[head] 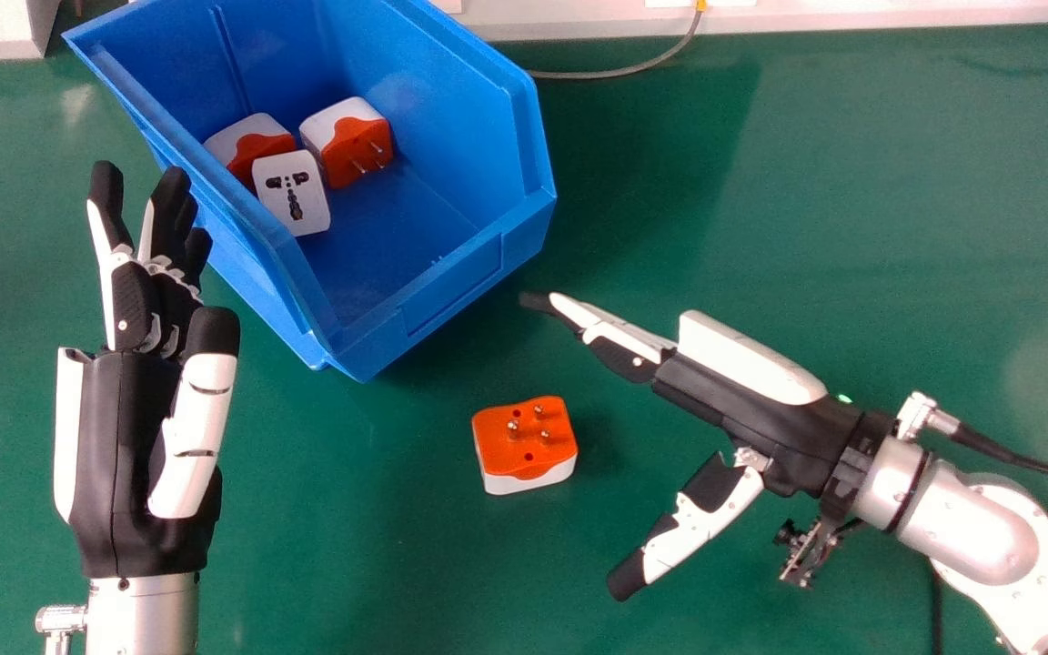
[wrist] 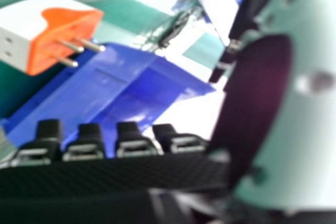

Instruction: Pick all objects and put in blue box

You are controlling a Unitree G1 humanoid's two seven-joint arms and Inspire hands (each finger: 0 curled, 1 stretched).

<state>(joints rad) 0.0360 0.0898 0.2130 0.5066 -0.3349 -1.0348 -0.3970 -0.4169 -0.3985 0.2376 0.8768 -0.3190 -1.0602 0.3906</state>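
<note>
The right hand (head: 747, 409) is wide, its fingers straight and its thumb spread well away from them. Near it, the adapter (head: 529, 446) lies pins up on the green tabletop (head: 351, 546). Farther out sits the blue box (head: 456, 287), three more adapters (head: 356, 150) grouped inside. Left of the box, the left hand (head: 110, 418) has its fingers extended.

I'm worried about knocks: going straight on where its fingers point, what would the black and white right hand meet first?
The right hand would probably meet the near wall of the open blue plastic box, though the hand's height is unclear.
</note>
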